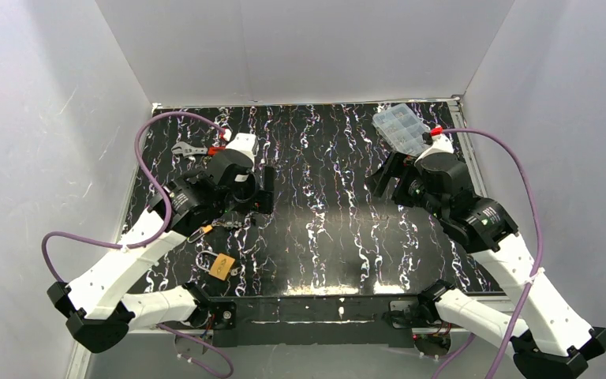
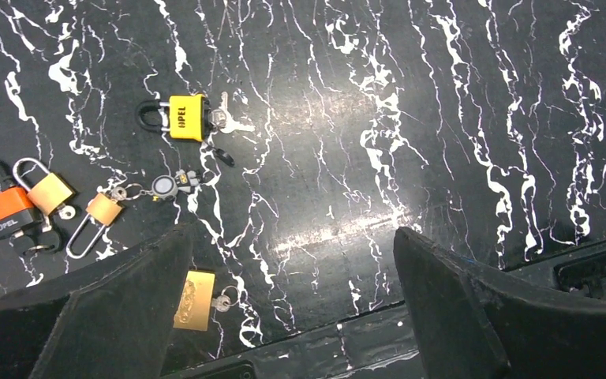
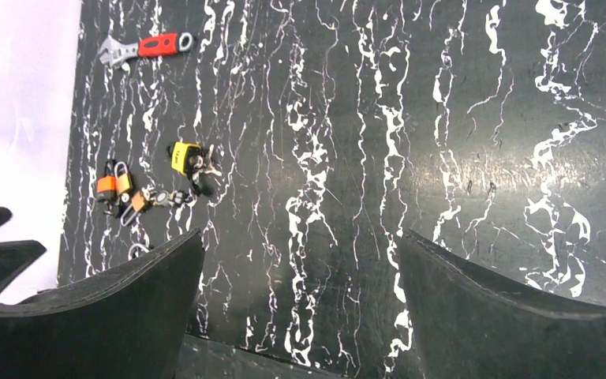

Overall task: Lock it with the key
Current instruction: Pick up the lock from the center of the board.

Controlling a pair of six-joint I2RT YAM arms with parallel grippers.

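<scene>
With the left gripper (image 2: pixel 292 237) and right gripper (image 3: pixel 300 237) gaping empty, the brass lock (image 2: pixel 192 299) looks hard and slick, probably best pinched across its flat sides.

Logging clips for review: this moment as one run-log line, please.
left pincer: open, empty | right pincer: open, empty | lock: lying on table, untouched | key: beside lock, insertion unclear

Black tabletop (image 1: pixel 331 237), white marble veining, centre frame. Plain white back wall (image 1: pixel 300 47) across top; left wall (image 1: pixel 39 118), right wall (image 1: pixel 568 87) flanking. Soft glare on tabletop.
</scene>
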